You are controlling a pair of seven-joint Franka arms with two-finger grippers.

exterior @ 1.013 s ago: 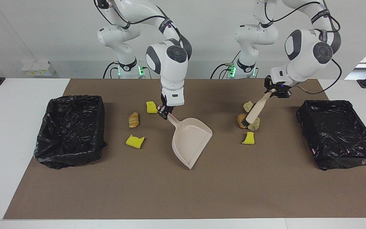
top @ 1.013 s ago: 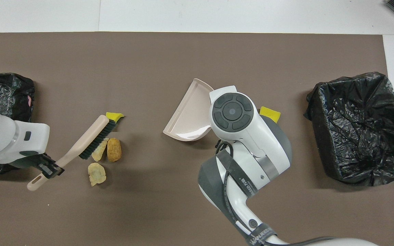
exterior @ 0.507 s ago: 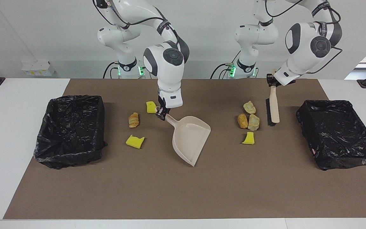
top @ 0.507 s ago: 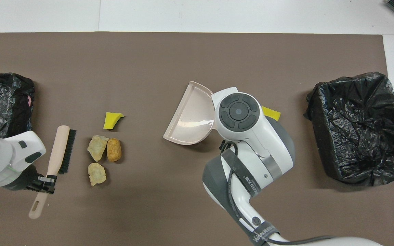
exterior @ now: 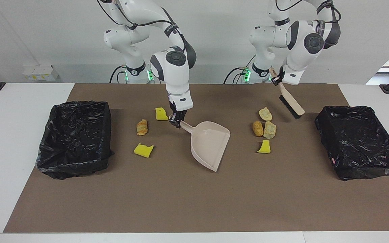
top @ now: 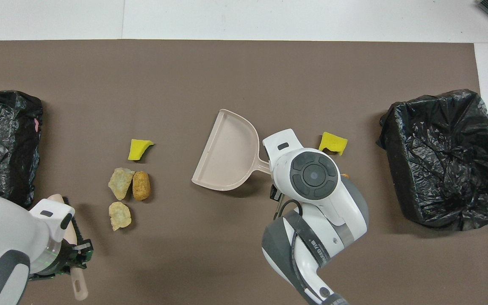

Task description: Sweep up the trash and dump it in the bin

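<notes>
My right gripper (exterior: 176,120) is shut on the handle of the beige dustpan (exterior: 211,143), whose pan is held above the mat mid-table. My left gripper (exterior: 276,79) is shut on the handle of the black-bristled brush (exterior: 291,102), held tilted in the air above the mat, beside the lumps. Trash toward the left arm's end: three tan and brown lumps (exterior: 264,125) and a yellow sponge chunk (exterior: 264,146). Toward the right arm's end lie two yellow chunks (exterior: 161,114) (exterior: 143,150) and a croissant-like piece (exterior: 142,127). In the overhead view the dustpan (top: 227,156) opens toward the lumps (top: 129,186).
A black-lined bin (exterior: 74,138) stands at the right arm's end of the brown mat and another bin (exterior: 360,141) at the left arm's end. Both look empty. White table borders the mat (exterior: 194,202) on all sides but the robots' side.
My left gripper moved the brush away from the lumps and swung it back toward the robots. My right gripper turned the dustpan and shifted it slightly toward the lumps.
</notes>
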